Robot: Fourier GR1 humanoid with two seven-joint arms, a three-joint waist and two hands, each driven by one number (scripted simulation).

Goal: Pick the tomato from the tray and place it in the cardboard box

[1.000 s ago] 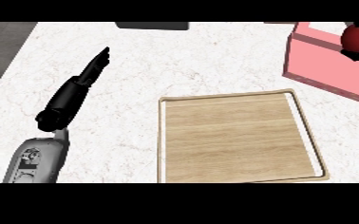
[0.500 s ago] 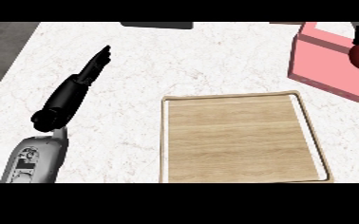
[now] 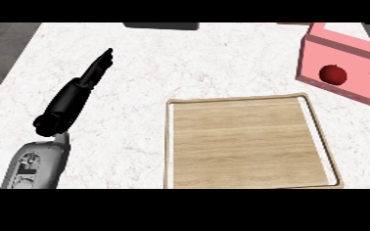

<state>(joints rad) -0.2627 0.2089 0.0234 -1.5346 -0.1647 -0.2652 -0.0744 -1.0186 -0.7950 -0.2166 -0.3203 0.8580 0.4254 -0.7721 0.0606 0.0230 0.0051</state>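
Moved: small round red tomato now shows against pink box, three o'clock.
Tray: square wooden tray, bare.
Left hand: black hand, fingers straight, holding nothing.

- The desk has a white top with faint reddish-grey marbled veining, and it fills most of the head view.
- A dark, flat object lies at the desk's far edge, left of the middle; only its near strip shows, so what it is cannot be told.
- A dark grey strip of floor runs beside the desk's left edge, at the upper left.
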